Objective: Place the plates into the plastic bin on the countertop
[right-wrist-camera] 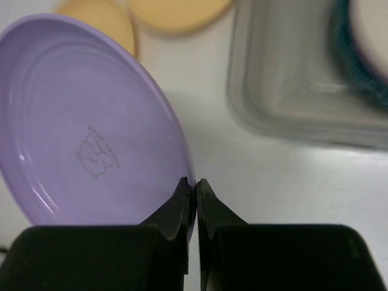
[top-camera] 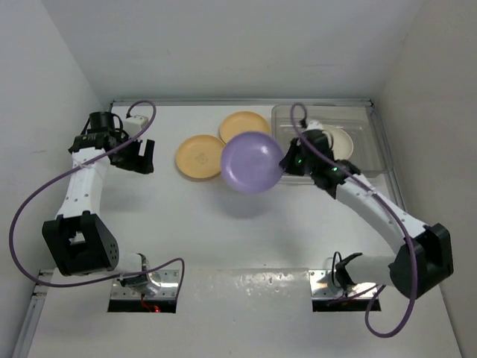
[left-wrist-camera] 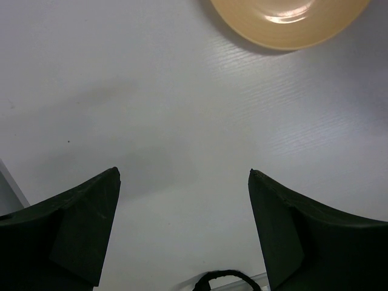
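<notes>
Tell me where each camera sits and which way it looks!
Top: above and behind the arms, looking down at the table; shows the left arm and right arm.
Left wrist: on the left arm, looking down past its open left fingers toward a yellow plate.
Right wrist: on the right arm, looking past its shut right fingers pinching the purple plate, bin beyond.
Shared: top and right wrist both show the purple plate and bin.

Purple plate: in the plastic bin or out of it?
Out. The purple plate is pinched by its rim in the right end effector, raised over the countertop just left of the plastic bin.
</notes>
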